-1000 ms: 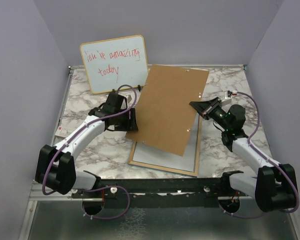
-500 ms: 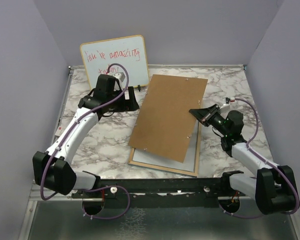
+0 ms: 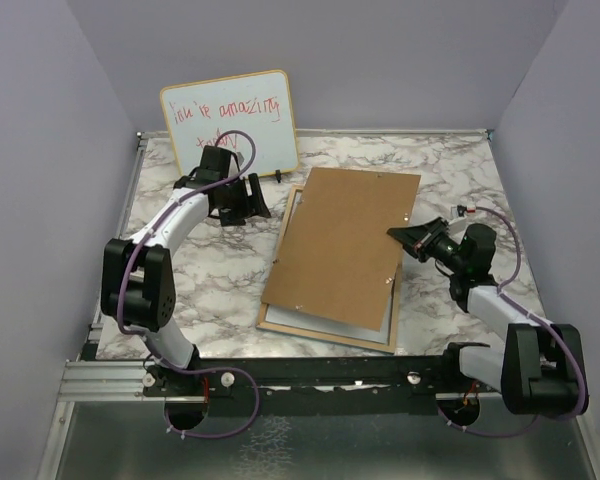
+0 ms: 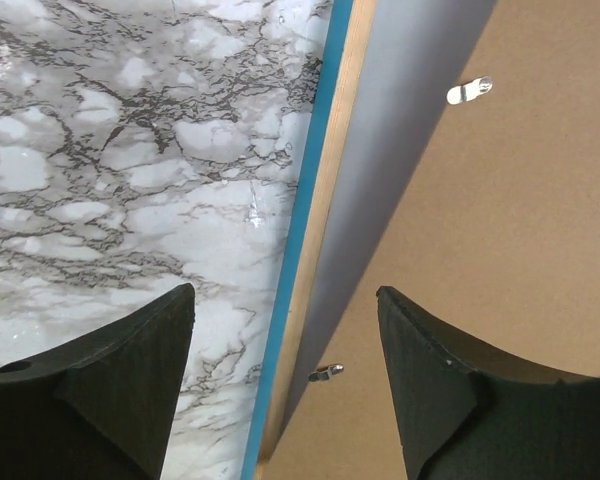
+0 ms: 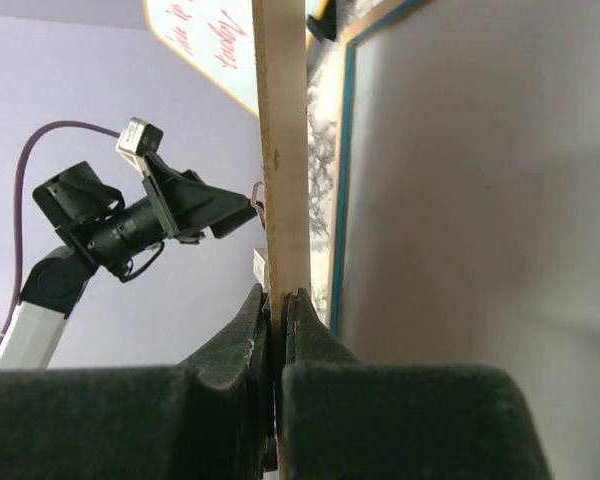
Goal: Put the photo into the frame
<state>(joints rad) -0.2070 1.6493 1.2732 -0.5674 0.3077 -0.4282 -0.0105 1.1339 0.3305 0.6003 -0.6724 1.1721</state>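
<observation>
Mid-table, the frame (image 3: 320, 337) lies flat, wood face up. Our right gripper (image 5: 278, 300) pinches the backing board (image 3: 345, 245) at its right edge, holding it tilted over the frame; left gripper (image 4: 285, 300) gapes empty by the frame's far-left edge. We can't see the photo; board not yet seated.

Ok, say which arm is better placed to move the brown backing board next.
Right, probably: the right claw is shut on the backing board's edge. The left claw stands open, holding nothing.
</observation>
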